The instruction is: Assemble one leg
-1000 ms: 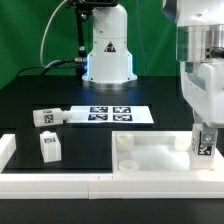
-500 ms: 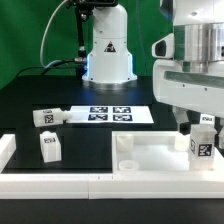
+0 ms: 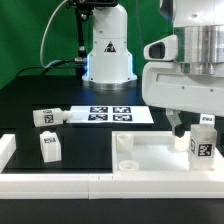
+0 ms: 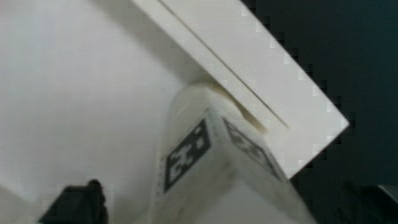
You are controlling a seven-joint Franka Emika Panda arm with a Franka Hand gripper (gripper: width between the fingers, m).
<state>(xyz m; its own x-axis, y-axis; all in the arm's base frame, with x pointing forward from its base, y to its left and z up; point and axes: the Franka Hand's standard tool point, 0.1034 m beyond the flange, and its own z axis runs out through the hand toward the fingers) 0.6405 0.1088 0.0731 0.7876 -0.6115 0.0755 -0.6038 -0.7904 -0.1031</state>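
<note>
The arm hangs over the exterior view's right side of the table, its gripper (image 3: 190,124) just above the tabletop (image 3: 150,155), the big white tray-like square lying at the front. Two dark fingers point down, one (image 3: 176,126) clear to see, and they stand apart with a leg between them, so the tool is open and holding nothing.

Between those fingers, the leg (image 3: 200,147) stands upright on the tabletop near its front right corner, tag markers facing the camera. In the wrist view the same leg (image 4: 210,150) fills the middle of the picture, seated against the tabletop's raised rim (image 4: 249,70), with a dark fingertip (image 4: 75,203) showing at the edge, apart from the leg.

Two more legs are well away on the exterior view's left: one (image 3: 50,147) lies on its side on the black table (image 3: 90,150) near the front, the other (image 3: 47,117) lies on its side farther back, its end touching or nearly touching the marker board (image 3: 110,114). A short round peg (image 3: 124,143) rises from the tabletop's far left corner, with a second round knob (image 3: 128,165) in front of it.
</note>
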